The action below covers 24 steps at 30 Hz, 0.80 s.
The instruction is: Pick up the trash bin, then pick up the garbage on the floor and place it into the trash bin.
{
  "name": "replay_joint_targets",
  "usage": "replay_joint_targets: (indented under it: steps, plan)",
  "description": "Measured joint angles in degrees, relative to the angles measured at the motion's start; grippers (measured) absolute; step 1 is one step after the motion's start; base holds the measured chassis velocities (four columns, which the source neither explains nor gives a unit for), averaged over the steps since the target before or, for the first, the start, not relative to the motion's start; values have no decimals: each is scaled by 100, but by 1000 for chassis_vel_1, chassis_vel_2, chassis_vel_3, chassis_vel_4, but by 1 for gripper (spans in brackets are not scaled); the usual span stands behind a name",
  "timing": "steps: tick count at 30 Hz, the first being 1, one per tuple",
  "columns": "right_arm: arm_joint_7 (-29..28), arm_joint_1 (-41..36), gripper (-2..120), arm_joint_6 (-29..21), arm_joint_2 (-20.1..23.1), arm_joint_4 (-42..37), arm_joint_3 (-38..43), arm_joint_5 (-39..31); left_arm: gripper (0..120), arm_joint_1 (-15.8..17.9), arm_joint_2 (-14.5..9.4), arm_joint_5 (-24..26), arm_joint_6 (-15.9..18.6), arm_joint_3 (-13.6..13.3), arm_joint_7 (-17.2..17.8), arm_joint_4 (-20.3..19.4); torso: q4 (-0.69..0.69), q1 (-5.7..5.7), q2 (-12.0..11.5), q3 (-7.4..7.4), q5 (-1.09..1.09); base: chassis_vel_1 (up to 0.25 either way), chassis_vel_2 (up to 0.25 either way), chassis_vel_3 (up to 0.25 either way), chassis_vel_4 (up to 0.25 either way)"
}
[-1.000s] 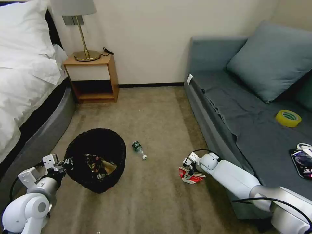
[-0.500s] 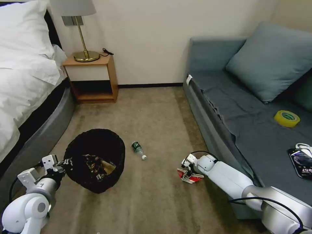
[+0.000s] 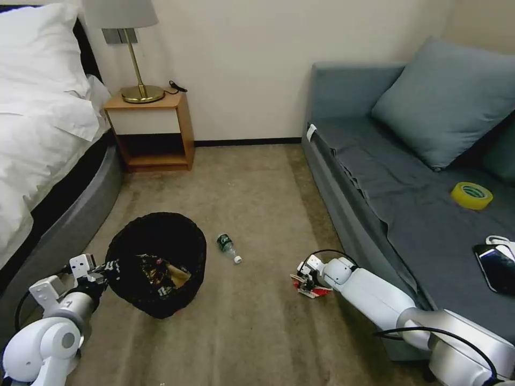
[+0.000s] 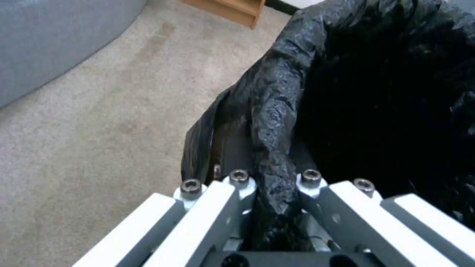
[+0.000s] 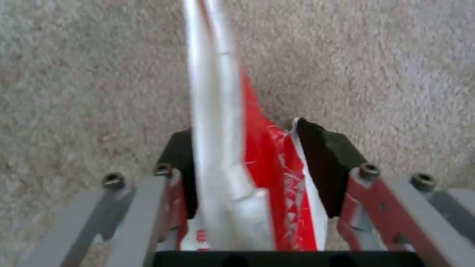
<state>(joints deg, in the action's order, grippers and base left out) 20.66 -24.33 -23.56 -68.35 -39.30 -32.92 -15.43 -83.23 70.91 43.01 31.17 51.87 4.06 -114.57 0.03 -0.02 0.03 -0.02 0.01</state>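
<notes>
Your left claw [image 3: 102, 269] is clamped on the near-left rim of the trash bin [image 3: 156, 262]; in the left wrist view the claw [image 4: 274, 185] pinches a fold of the crinkly black liner between its fingers [image 4: 237, 185]. The bin sits on the carpet [image 3: 252, 332] at near left, beside the bed [image 3: 48, 161], with some wrappers [image 3: 161, 276] already inside it.

Your right claw [image 3: 304, 279] is down at the floor, near the front of the sofa [image 3: 407, 203], on the red-and-white wrapper [image 3: 308, 287]. The right wrist view shows the claw [image 5: 257, 155] narrowed around that wrapper [image 5: 247, 163], black pads [image 5: 321, 163] pressing either side, wrapper standing up between them over the carpet. You can't tell whether the wrapper is off the floor.

The small green bottle [image 3: 228, 246] lies on its side on the carpet just right of the bin, white cap pointing toward the near right, well apart from both claws.

On the sofa seat at right lie a yellow tape roll [image 3: 471, 195] and a black phone [image 3: 496, 261]. A nightstand [image 3: 152, 128] with a lamp [image 3: 129, 48] is at far left.
</notes>
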Motion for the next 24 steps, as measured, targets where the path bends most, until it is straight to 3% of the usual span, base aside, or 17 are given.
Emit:
replay_joint_targets:
  steps: [14,18,24]
  plan:
    - [-233,-58,3,-102,193,-233,13,-269,3,-11,-5,18,-9,14,-4,-23,3,2,-6,6,6,0,0,0,0]
    - [-316,-65,0,-194,353,-416,2,-401,3,-14,27,11,-14,5,-9,-42,-8,2,-7,6,0,0,0,0,0]
    - [-477,-91,0,-288,516,-785,119,-636,3,-23,62,-7,-18,-16,-14,-69,-6,3,-7,5,0,0,0,0,0]
